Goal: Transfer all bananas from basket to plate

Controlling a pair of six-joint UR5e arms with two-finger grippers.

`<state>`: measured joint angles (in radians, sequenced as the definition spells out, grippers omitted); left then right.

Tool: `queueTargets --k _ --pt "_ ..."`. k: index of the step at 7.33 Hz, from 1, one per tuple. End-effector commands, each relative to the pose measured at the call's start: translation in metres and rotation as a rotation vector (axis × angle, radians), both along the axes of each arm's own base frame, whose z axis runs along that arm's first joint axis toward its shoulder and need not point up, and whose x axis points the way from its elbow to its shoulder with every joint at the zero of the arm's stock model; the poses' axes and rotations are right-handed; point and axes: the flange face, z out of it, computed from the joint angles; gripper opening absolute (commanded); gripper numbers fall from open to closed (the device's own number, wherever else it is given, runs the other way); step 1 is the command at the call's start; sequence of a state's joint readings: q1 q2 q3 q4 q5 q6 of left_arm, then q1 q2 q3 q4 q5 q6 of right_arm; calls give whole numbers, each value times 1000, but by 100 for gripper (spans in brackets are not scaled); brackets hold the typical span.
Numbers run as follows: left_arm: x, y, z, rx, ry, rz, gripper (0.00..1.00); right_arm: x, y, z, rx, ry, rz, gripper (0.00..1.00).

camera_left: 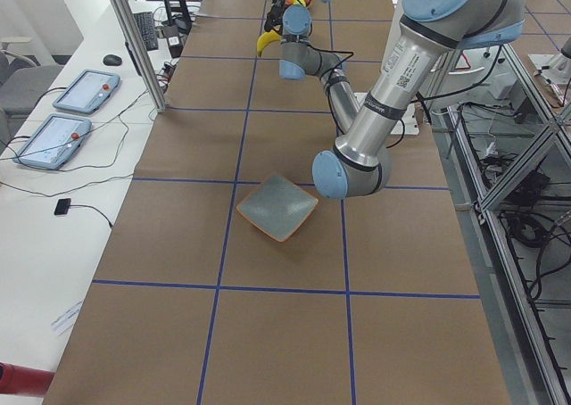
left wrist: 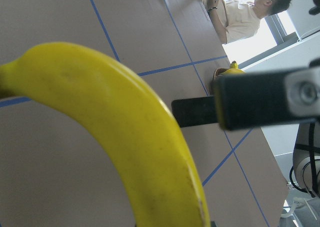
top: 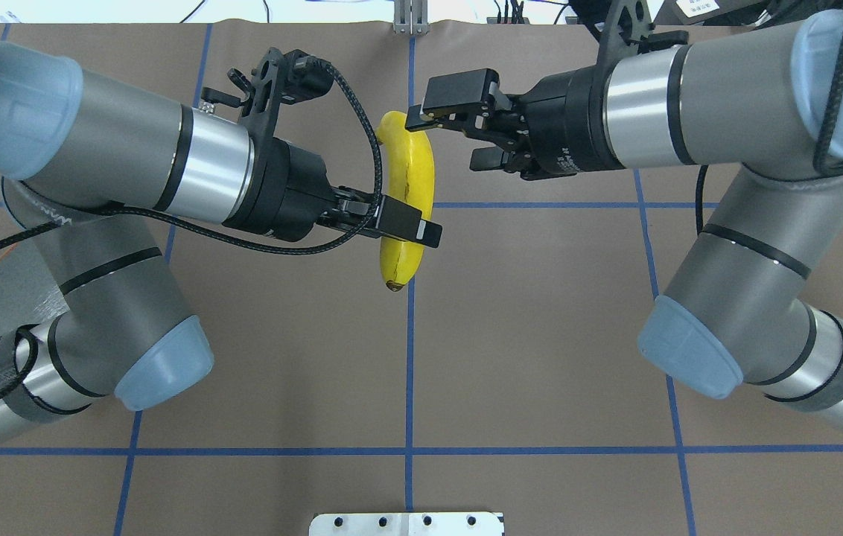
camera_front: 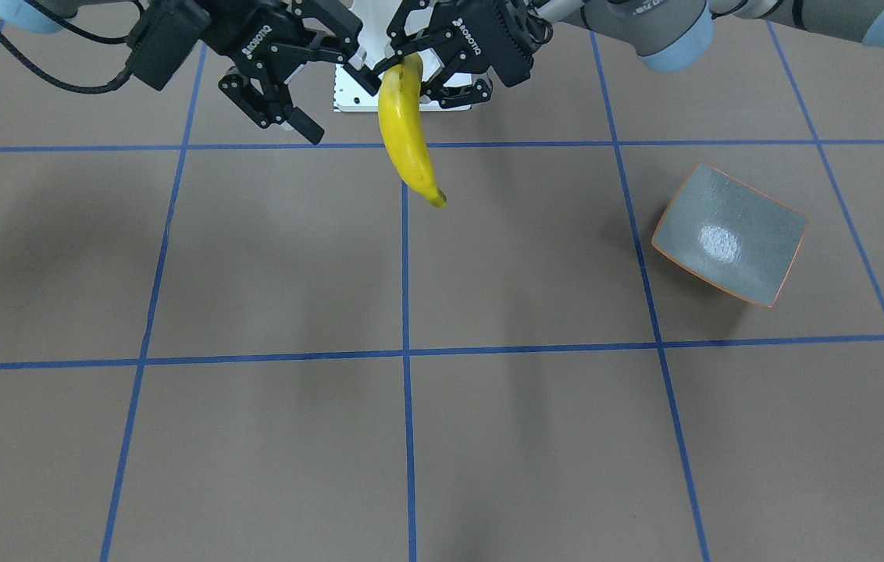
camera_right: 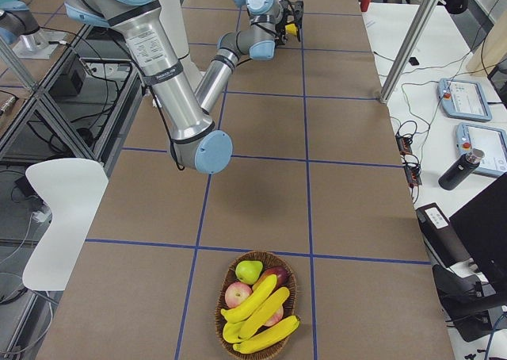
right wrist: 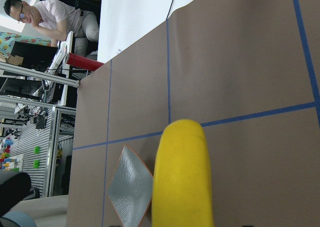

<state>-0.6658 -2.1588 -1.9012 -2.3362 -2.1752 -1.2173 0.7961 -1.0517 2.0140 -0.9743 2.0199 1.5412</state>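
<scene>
I see a brown bench [camera_front: 536,437] gridded with blue tape [camera_front: 408,390], white chair [camera_right: 63,209] at one edge, white desk [camera_left: 36,235] opposite.

The brown surface [camera_front: 254,257] is crossed by blue tape lines [camera_front: 405,390] that form a grid of large squares. A white metal plate [top: 406,523] with dark holes lies at its edge nearest the robot. At one end, a green pear [camera_right: 249,270] rests beside red apples [camera_right: 238,294]. On the white side bench lie two teach pendants [camera_left: 86,90], a mouse [camera_left: 111,60] and a black bottle [camera_right: 458,168]. A white chair [camera_right: 63,217] stands off the opposite side. A seated person [right wrist: 50,22] in a light shirt shows beyond the surface.
</scene>
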Motion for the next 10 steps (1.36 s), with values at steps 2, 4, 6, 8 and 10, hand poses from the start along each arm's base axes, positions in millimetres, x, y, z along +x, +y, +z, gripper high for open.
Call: queueTargets --k 2,4,6,8,10 --pt "-37 3 109 -115 -140 -40 0 46 -72 100 -16 196 11 100" --pt "-83 -6 196 -218 -263 -111 0 70 -105 199 -3 374 24 100" --pt "-124 -6 270 -263 -377 -167 0 111 -108 285 34 582 -28 100" --pt "-136 -2 332 -253 -491 -178 0 160 -97 353 95 724 -84 100" --pt "-134 -11 373 -244 -576 -215 0 223 -82 414 167 843 -134 100"
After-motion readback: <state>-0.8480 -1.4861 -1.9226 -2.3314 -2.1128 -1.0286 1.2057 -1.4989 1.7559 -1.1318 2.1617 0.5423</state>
